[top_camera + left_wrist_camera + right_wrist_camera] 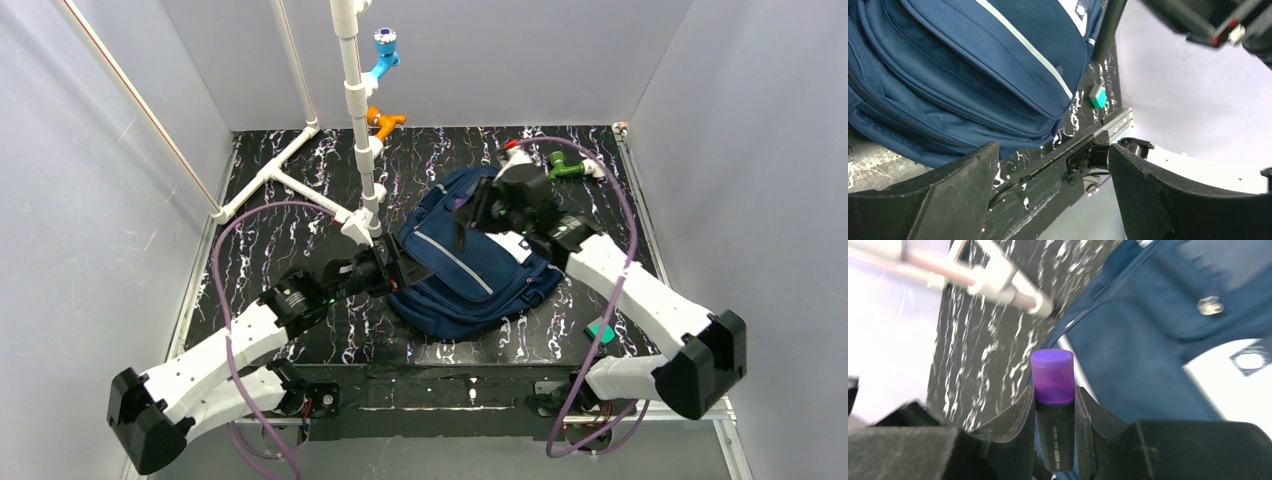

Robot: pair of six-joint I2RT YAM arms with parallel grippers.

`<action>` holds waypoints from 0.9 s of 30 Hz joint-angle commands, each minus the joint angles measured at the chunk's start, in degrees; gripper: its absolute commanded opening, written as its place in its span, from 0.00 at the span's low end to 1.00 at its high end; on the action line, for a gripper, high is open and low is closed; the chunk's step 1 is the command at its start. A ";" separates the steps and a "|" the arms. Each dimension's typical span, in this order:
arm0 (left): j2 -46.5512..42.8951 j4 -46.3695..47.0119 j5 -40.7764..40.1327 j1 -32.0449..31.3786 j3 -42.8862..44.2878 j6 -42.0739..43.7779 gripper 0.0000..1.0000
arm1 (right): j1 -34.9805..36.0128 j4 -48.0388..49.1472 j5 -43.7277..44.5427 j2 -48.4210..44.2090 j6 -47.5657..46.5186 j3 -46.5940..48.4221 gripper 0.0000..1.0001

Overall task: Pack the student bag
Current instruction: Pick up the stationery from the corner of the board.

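Your right gripper (1054,402) clamps a black highlighter (1054,435) between both fingers, its purple cap standing clear above the fingertips. Behind the cap lies the navy student bag (1148,355), its white patch (1233,375) towards the right. The black marbled table (978,355) shows bare beside the bag, with a white pipe (998,277) above it.

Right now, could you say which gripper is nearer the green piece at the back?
Right. The right gripper is over the bag, near the green piece; the left gripper is at the bag's left edge.
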 commanded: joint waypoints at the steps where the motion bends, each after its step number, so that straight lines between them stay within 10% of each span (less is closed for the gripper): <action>1: 5.19 2.27 -2.47 0.36 4.36 3.17 0.76 | 6.42 5.47 -8.59 5.56 4.28 0.86 0.01; 23: 8.66 6.02 -6.09 1.08 -0.29 1.50 0.06 | 13.01 9.87 -14.38 10.38 9.26 0.38 0.01; 27: 4.65 5.36 -9.30 1.23 -3.30 -3.39 0.00 | 12.83 -2.67 -11.29 11.53 -3.25 6.33 0.44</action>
